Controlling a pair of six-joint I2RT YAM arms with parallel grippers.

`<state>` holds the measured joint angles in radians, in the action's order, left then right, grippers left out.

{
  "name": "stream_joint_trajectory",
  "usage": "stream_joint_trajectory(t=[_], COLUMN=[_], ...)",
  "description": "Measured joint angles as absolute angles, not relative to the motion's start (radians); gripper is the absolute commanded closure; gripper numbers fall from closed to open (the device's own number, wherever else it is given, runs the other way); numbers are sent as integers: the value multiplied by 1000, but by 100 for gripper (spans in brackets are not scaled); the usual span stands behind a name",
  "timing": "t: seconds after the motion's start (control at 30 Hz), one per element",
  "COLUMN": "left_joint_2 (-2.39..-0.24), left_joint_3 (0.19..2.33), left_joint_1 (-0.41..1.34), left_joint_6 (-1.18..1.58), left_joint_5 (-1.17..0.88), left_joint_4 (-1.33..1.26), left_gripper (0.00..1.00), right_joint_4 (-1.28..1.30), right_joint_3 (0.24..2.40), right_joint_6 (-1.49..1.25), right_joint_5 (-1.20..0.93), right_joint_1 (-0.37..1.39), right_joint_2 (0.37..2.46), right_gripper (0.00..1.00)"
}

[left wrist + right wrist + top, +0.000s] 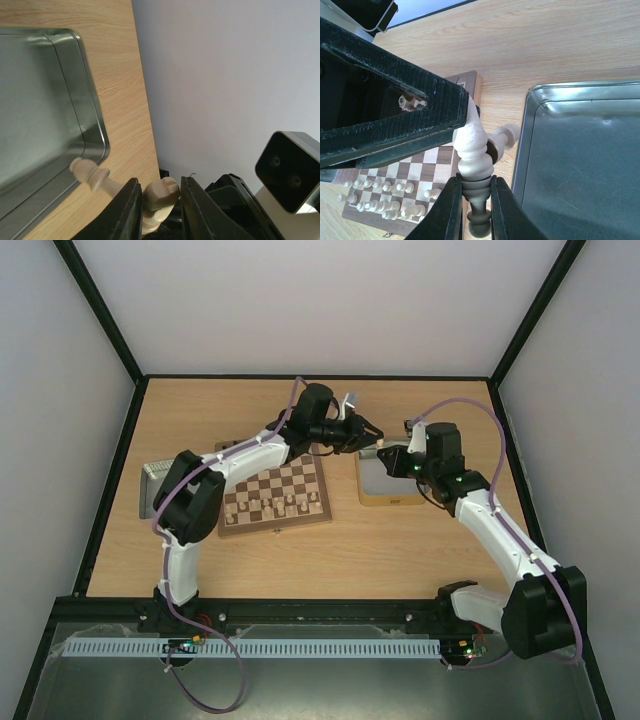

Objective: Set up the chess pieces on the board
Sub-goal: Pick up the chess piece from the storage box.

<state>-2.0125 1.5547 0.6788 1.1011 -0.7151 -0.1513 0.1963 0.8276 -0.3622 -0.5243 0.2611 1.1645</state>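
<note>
The board (pixel 275 526) lies left of centre with several cream chess pieces (pixel 270 506) standing on its near rows; they also show in the right wrist view (pixel 380 205). The two grippers meet in the air right of the board's far corner (pixel 465 82). My right gripper (pixel 474 181) is shut on the lower stem of a tall cream piece (pixel 472 145). A small pawn (pixel 504 138) sticks out sideways from it. My left gripper (pixel 158 181) closes around the tall piece's notched head (pixel 161 194); the pawn (pixel 90 173) juts out beside its finger.
A shallow metal tin (pixel 390 490) lies right of the board, just below the grippers; it also shows in the left wrist view (pixel 40 100) and the right wrist view (pixel 580 160). A second tin (pixel 152 490) lies left of the board. Walls enclose the table.
</note>
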Motion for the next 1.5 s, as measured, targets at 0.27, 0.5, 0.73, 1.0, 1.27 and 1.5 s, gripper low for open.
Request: stream_joint_trajectory(t=[0.27,0.5,0.73,1.0,1.27,1.5], left_joint_2=[-2030,-2045,-2046,-2050,-2050,-2050], left_joint_3=[1555,1570,1572,1574,1578,1587], left_joint_1=[678,679,680,680,675,661], left_joint_6=[1104,1089,1073,1050,977,919], left_joint_5=[-718,-730,-749,-741,-634,-548], left_joint_4=[-167,-171,-170,-160,-139,-112], left_gripper=[87,65,79,89,89,89], right_joint_4=[202,206,206,209,231,250], right_joint_3=[828,828,841,841,841,839], right_joint_6=[-362,-362,-358,-360,-403,-435], right_joint_5=[-506,-497,-497,-486,-298,-228], right_joint_1=[261,261,261,261,262,261], right_joint_2=[1168,1170,1179,1179,1237,1282], right_gripper=[95,96,96,96,97,96])
